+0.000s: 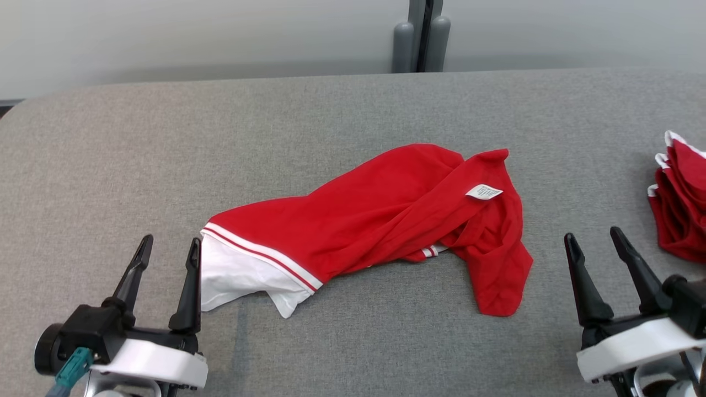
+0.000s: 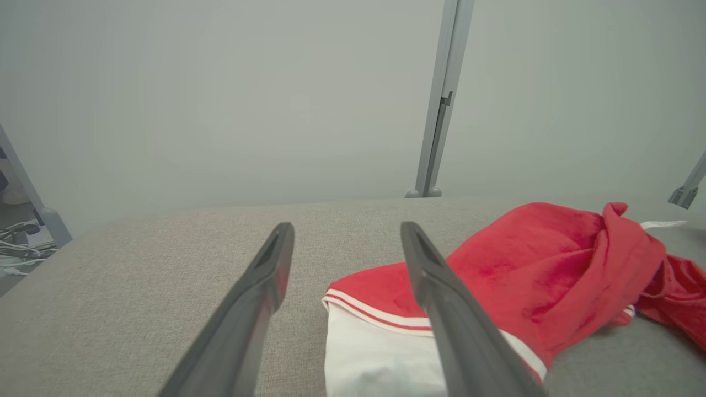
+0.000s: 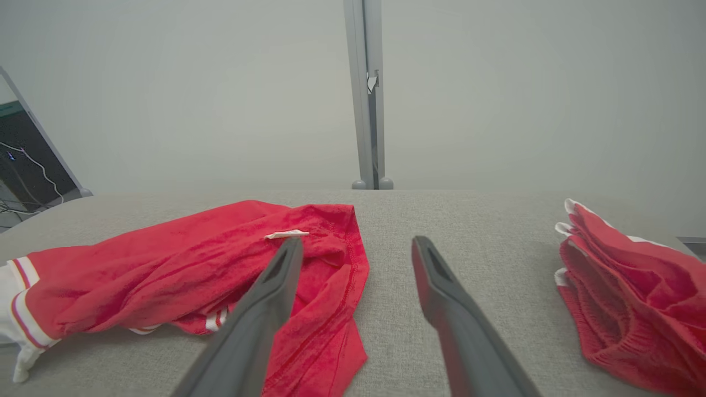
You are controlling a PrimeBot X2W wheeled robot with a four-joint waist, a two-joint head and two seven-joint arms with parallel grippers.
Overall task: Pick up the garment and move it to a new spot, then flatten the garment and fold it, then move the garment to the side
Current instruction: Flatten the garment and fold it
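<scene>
A crumpled red garment (image 1: 380, 215) with a white, red-striped band and a white label lies in the middle of the grey table (image 1: 165, 138). My left gripper (image 1: 170, 247) stands open at the lower left, its fingers empty, right beside the garment's white end (image 2: 375, 353). At the lower right my right gripper (image 1: 595, 236) is open and empty too, a short way off the garment's red edge (image 3: 325, 309). In the left wrist view my left gripper (image 2: 347, 231) points past the white band, and in the right wrist view my right gripper (image 3: 358, 245) points over bare cloth-covered table.
A pile of folded red garments (image 1: 681, 198) lies at the table's right edge, close to my right gripper, and appears as the pile (image 3: 634, 298) in the right wrist view. A grey post (image 1: 422, 36) stands behind the table's far edge. Cables (image 2: 22, 248) lie off the left end.
</scene>
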